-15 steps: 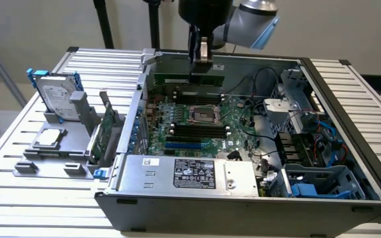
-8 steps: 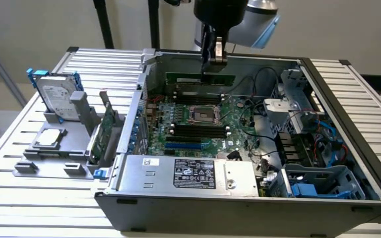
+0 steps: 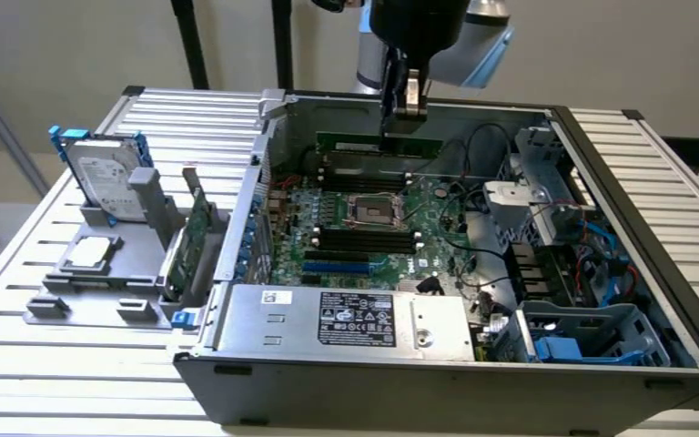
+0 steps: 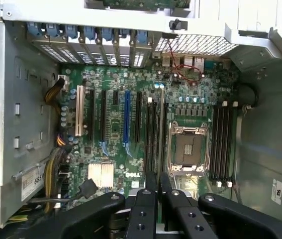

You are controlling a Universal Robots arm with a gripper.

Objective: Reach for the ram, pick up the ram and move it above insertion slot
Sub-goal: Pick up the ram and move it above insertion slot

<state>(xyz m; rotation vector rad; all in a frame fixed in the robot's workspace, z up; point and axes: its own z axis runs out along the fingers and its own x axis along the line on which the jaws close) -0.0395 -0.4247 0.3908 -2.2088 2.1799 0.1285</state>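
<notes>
In the exterior view the ram [image 3: 380,144], a long thin green stick, hangs level inside the open computer case [image 3: 641,228], well above the motherboard [image 3: 374,228]. My gripper [image 3: 400,109] comes down from above and is shut on the ram's upper edge near its middle. In the wrist view the ram [image 4: 159,129] appears edge-on as a thin line running out from between my fingertips [image 4: 145,196]. It lies along the black memory slots [image 4: 153,134] next to the CPU socket [image 4: 188,149]. A second bank of slots [image 4: 223,142] sits on the socket's other side.
On the slatted table at the exterior view's left, a fixture holds a silver hard drive with blue rails [image 3: 106,177], a broader green expansion card [image 3: 197,241] and a small chip [image 3: 88,255]. Inside the case are the power supply [image 3: 338,319], a blue drive cage [image 3: 581,341] and loose cables [image 3: 483,237].
</notes>
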